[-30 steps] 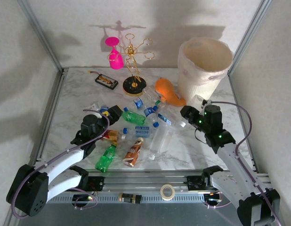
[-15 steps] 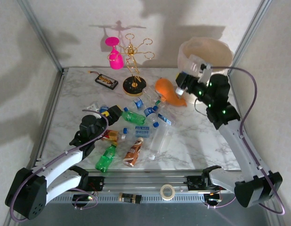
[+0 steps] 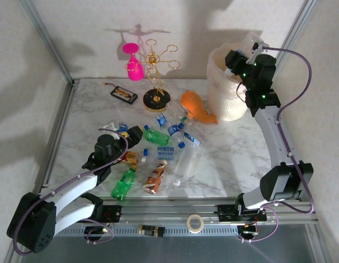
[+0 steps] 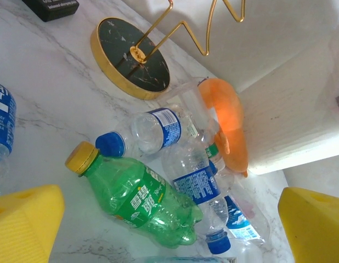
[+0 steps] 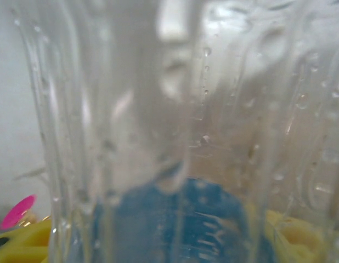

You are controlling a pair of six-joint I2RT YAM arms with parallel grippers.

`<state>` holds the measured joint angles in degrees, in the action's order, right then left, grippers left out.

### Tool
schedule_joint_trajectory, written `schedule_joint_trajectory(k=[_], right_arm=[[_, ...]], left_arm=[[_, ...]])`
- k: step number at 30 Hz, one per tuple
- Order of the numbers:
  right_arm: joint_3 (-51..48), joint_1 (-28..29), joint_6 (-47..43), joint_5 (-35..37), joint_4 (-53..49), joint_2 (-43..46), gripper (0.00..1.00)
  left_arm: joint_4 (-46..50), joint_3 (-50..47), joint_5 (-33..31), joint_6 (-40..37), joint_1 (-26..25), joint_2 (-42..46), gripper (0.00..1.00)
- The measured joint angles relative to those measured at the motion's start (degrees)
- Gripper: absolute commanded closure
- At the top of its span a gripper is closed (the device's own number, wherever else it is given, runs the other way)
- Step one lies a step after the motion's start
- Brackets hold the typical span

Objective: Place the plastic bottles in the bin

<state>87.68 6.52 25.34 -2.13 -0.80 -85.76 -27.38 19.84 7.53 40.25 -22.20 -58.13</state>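
Observation:
My right gripper (image 3: 236,58) hangs over the rim of the cream-white bin (image 3: 224,101), shut on a clear plastic bottle (image 3: 255,40). In the right wrist view that bottle (image 5: 169,109) presses close against the lens, with something blue behind its wall. My left gripper (image 3: 134,134) is low over the heap of bottles at mid-table and stands open, its yellow pads (image 4: 24,219) wide apart. Below them lie a green bottle (image 4: 139,200) and clear blue-labelled bottles (image 4: 197,183). Another green bottle (image 3: 123,183) and a brown one (image 3: 154,176) lie nearer the front edge.
An orange fish toy (image 3: 196,107) lies against the bin's foot. The gold wire rack (image 3: 156,66) with a pink glass (image 3: 134,63) stands at the back, and a flat black device (image 3: 124,94) is to its left. A tape roll (image 3: 195,223) sits on the front rail.
The right arm has risen from over the table beside the bin to above its rim, carrying the clear bottle. The left arm has barely moved.

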Motion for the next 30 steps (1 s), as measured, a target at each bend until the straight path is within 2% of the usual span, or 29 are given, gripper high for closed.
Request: schedule_joint_trajectory(k=[10, 18, 21, 24, 30], right_arm=[[6.8, -2.8, -2.3, 4.1, 2.4, -11.1, 0.59], [16.7, -2.7, -5.3, 5.1, -4.3, -22.1, 0.52], [21.2, -2.7, -5.9, 5.1, -7.8, -26.5, 0.46], [24.7, -2.7, -6.4, 5.0, -11.0, -29.7, 0.35], [26.5, -2.7, -7.4, 5.0, -14.1, -31.1, 0.17]], left_arm=[[2.1, 1.1, 1.4, -2.1, 0.0, 0.0, 0.0], [5.6, 2.2, 1.6, -3.4, 0.0, 3.8, 0.0], [6.3, 1.7, 0.6, -3.4, 0.0, 7.3, 0.0], [7.9, 1.4, -1.1, -3.4, 0.0, 9.6, 0.0], [10.4, 0.8, -5.2, -3.5, 0.0, 11.3, 0.0]])
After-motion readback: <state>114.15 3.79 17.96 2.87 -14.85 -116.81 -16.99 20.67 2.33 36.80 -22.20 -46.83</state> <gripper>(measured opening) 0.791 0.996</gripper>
